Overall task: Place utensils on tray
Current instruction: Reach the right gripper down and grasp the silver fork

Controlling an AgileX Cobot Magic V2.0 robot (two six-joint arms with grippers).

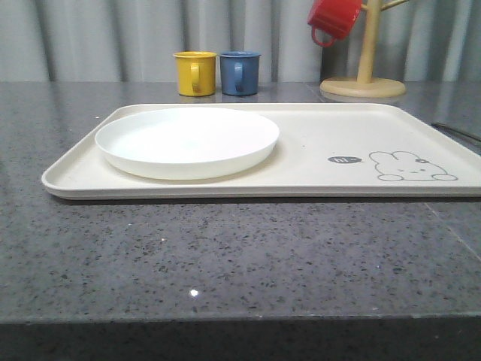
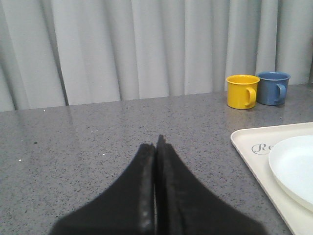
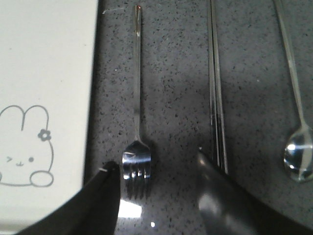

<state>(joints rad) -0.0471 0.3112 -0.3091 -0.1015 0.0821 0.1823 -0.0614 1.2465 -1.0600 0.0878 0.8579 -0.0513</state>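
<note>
On the table [image 1: 225, 256], front view: grey speckled surface, curtain behind.
Tray: cream tray [image 1: 316, 162] spans mid-frame; bunny drawing at its lower right corner.
Plate: white plate [image 1: 188, 141] lies flat on the left half of the tray.
Mugs: yellow mug [image 1: 195, 73] and blue mug [image 1: 240, 72] side by side, upper centre, behind the tray; red mug [image 1: 334, 18] hangs on the wooden stand [image 1: 364, 71], upper right.
Left tool: left tool [image 2: 156, 147], bottom centre of the left wrist view; fingers pressed together, nothing between them; above bare table, left of the tray's corner.
Right tool: right tool [image 3: 154, 171], bottom of the right wrist view; fingers spread wide, the fork's tines between them, no visible contact.
Fork: fork [image 3: 138, 98] lies on the table just right of the tray edge, handle toward the top.
Chopsticks: chopsticks [image 3: 216, 88] lie together, right of the fork and parallel to it.
Spoon: spoon [image 3: 297, 122], far right, bowl low in frame.
</note>
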